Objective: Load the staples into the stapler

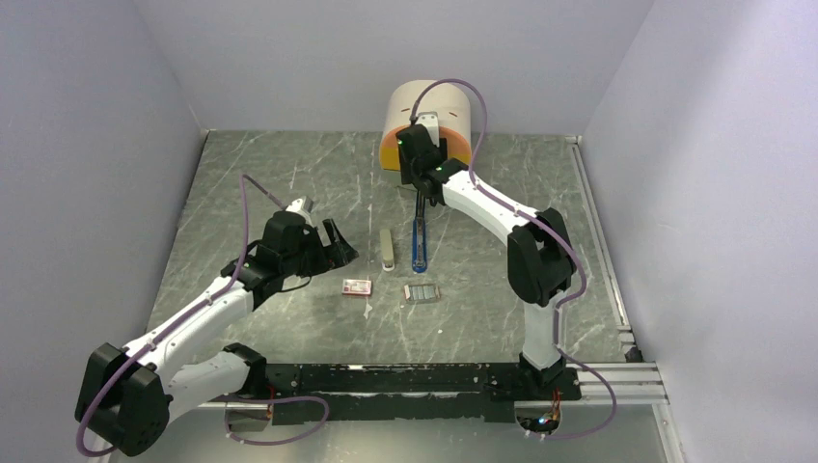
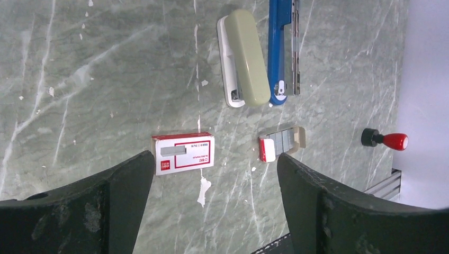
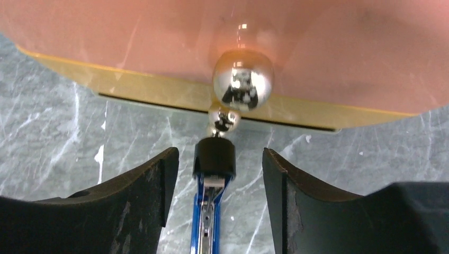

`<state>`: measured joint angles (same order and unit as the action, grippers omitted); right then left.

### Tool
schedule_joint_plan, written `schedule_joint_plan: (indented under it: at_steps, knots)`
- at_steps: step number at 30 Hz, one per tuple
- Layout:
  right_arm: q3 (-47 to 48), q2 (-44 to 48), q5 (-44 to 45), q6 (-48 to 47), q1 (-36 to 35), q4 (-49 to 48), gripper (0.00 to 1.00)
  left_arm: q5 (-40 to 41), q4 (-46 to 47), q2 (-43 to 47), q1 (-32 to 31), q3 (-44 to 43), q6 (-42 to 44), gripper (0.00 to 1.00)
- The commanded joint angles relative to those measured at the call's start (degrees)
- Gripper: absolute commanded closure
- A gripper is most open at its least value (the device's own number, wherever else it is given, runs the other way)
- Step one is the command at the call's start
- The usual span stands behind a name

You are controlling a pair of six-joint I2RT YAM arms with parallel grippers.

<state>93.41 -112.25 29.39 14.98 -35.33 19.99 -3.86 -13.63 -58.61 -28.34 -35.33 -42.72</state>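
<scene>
Staples (image 2: pixel 283 138) near left pincer (image 2: pixel 215 159), wide apart; right pincer (image 3: pixel 219 153), apart too, astride blue stapler (image 3: pixel 205 222) tip.

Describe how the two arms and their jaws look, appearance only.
Both match: the left arm and right arm have white link shells with chunky black joint housings. A thin purple cable loops along each. The jaws are matte black, curved and tapering, scuffed with pale scratches.
</scene>
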Motion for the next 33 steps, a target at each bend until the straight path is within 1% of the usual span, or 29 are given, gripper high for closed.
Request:
schedule_joint_plan:
  at_steps: [1, 4, 7, 9, 11, 13, 16, 19, 20, 23, 25, 29, 33]
  knots:
    - [4.2, -3.0, 1.1, 0.4, 0.9, 1.0, 0.41, -4.5, 1.0, 0.8, -0.2, 1.1, 0.5, 0.09]
    - [4.9, -3.5, 0.5, 1.5, 0.9, 1.5, 0.51, -6.2, 1.8, 0.9, -0.2, 0.8, 0.5, 0.09]
    - [4.8, -3.2, -0.3, 2.3, 0.9, 1.9, 0.65, -8.0, 2.5, 0.2, -0.3, 0.2, 0.7, 0.09]
    - [4.6, -2.5, -0.3, 2.9, 0.9, 2.3, 0.74, -10.1, 4.3, -0.6, -0.3, 0.1, 0.1, 0.10]
    - [3.7, -1.2, -0.2, 3.2, 0.9, 2.3, 0.80, -12.6, 7.4, -1.9, -0.4, 0.1, -1.1, 0.12]
    - [2.1, 0.4, -0.3, 3.5, 0.9, 2.0, 0.81, -14.1, 10.6, -3.9, -0.9, -0.2, -2.6, 0.13]
    - [-1.5, 3.1, -0.9, 3.7, 0.9, 1.1, 0.82, -14.2, 15.4, -7.2, -1.9, -1.9, -4.6, 0.17]
    - [-6.1, 6.5, -2.6, 4.2, 0.7, -1.1, 0.84, -12.1, 18.5, -12.7, -4.0, -5.4, -5.1, 0.24]
    - [-7.9, 7.7, -3.1, 4.2, 0.4, -2.2, 0.85, -11.8, 19.2, -14.8, -4.8, -7.0, -5.1, 0.27]
    - [-12.3, 11.0, -3.8, 4.7, -0.5, -4.9, 0.86, -8.6, 20.1, -21.8, -7.3, -12.1, -4.2, 0.40]
    - [-14.3, 12.5, -3.3, 5.0, -1.2, -5.6, 0.86, -6.3, 20.4, -26.7, -8.1, -15.2, -3.3, 0.46]
    - [-17.0, 14.4, -2.7, 5.1, -2.4, -5.8, 0.87, -8.6, 21.9, -35.6, -8.7, -20.8, -2.9, 0.53]
    - [-18.5, 15.5, -2.8, 5.4, -3.7, -5.2, 0.87, -8.8, 20.1, -41.9, -10.4, -25.1, -2.1, 0.59]
